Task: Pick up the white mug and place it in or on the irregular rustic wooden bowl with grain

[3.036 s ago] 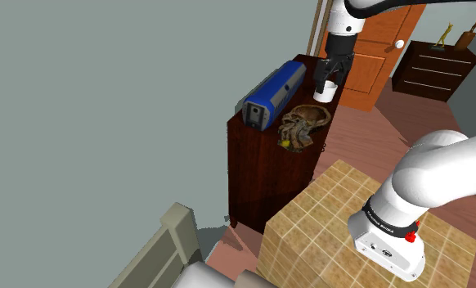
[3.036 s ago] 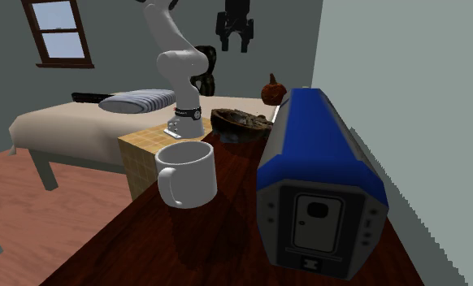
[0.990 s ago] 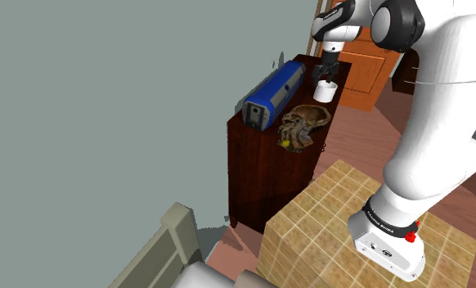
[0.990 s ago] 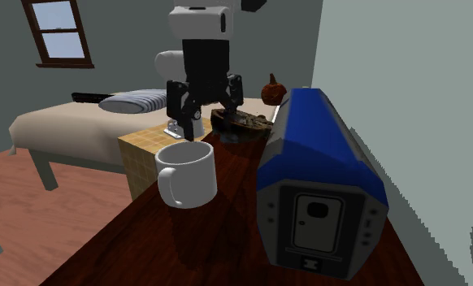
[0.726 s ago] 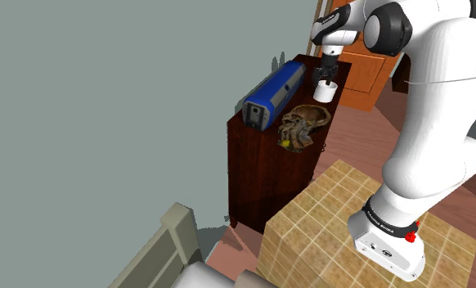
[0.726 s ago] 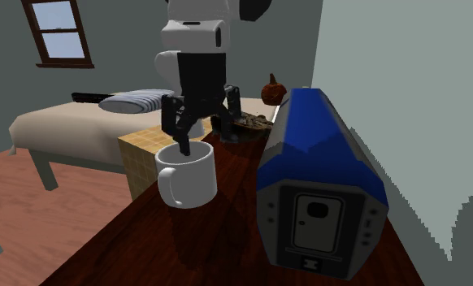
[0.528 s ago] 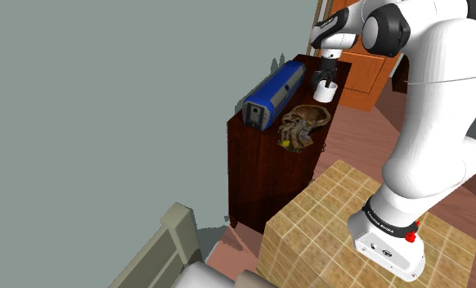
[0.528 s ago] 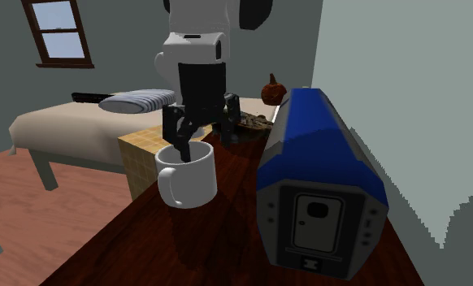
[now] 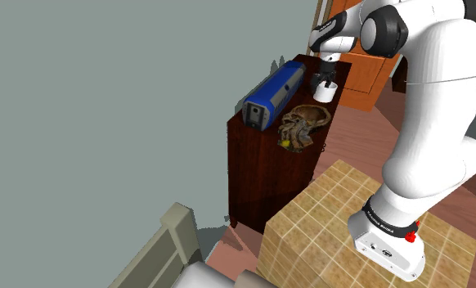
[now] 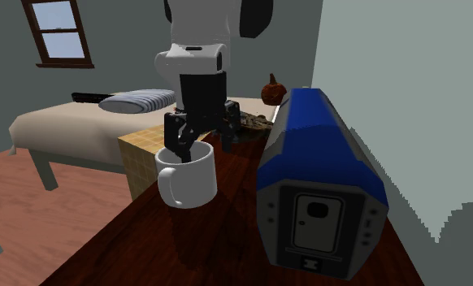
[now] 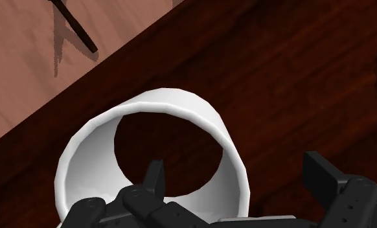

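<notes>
The black gripper (image 10: 204, 145), fingers apart, straddles the white mug's (image 10: 191, 182) rim on the dark wooden cabinet (image 10: 227, 244), one finger inside.

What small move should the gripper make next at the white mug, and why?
Probably close the gripper. In the wrist view its fingers stand apart with the wall of the white mug between them, one inside the rim, one outside. The mug stands upright on the dark wooden top, so closing should pinch the wall before any lift.
</notes>
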Robot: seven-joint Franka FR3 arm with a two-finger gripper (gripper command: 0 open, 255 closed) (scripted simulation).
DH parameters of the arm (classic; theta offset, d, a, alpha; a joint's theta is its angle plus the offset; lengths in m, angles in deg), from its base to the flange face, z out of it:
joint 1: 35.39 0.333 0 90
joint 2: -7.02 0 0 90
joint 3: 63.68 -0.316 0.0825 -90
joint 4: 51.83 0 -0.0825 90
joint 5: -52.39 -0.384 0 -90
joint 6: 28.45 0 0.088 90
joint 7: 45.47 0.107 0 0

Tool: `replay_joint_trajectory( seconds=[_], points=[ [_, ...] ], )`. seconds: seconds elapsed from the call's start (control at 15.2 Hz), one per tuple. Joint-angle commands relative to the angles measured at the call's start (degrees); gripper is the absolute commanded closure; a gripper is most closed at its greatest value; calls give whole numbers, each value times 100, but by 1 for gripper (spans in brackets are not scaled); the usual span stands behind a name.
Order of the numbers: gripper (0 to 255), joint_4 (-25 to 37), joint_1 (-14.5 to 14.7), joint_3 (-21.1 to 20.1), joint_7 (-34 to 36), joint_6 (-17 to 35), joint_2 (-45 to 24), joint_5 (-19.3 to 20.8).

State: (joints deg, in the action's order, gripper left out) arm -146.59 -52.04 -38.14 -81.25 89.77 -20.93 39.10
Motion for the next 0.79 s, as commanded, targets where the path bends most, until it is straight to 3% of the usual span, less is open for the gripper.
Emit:
replay_joint_trajectory(
  seconds=[0.0,0.07,0.73],
  points=[
    [0,0,0,0,0,0,0,0],
    [255,0,0,0,0,0,0,0],
    [255,29,5,10,11,-60,33,18]
  ],
)
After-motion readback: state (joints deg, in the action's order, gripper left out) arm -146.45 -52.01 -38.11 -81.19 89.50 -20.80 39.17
